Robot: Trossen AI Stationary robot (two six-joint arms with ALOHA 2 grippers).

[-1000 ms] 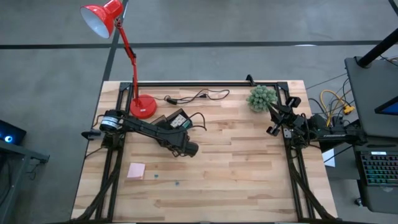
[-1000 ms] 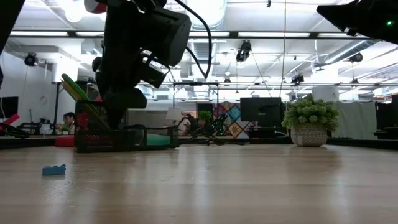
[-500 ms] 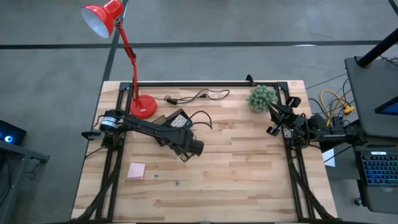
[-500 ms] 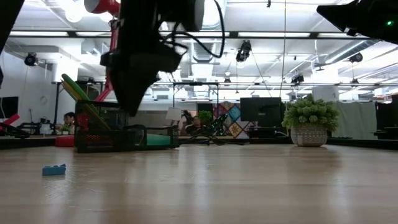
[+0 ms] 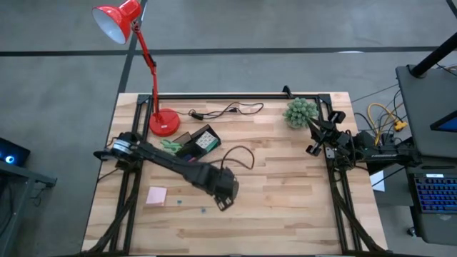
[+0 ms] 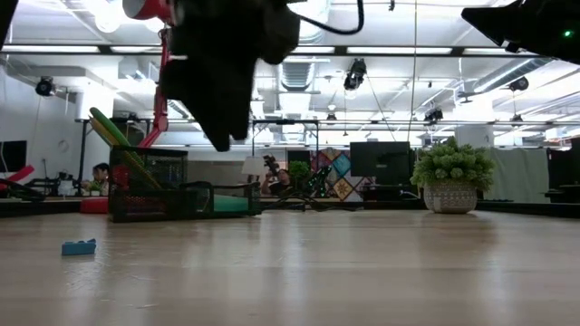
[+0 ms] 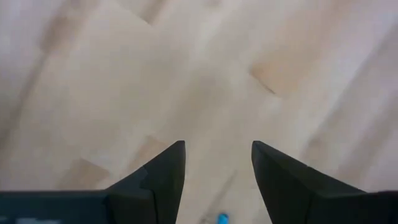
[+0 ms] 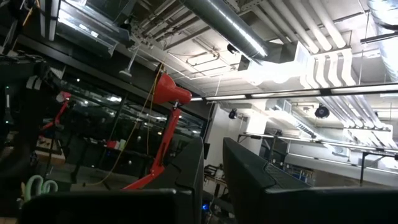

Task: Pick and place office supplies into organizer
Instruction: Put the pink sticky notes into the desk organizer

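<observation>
Organizer (image 5: pixel 197 141) at the far left is already loaded with scissors (image 5: pixel 170 145) and pens. Left gripper (image 5: pixel 226 202) is held spread and empty over the table; the pink sticky-note pad (image 5: pixel 156 195) and small pieces (image 5: pixel 203 210) remain to be placed.

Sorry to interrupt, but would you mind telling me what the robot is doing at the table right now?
It is tidying office supplies into the black organizer near the lamp base. The left gripper is open and empty, stretched out over the table's middle, close to a tiny blue piece. The pink sticky-note pad lies on the wood, not yet collected. The right gripper waits at the table's right edge by the potted plant.
</observation>
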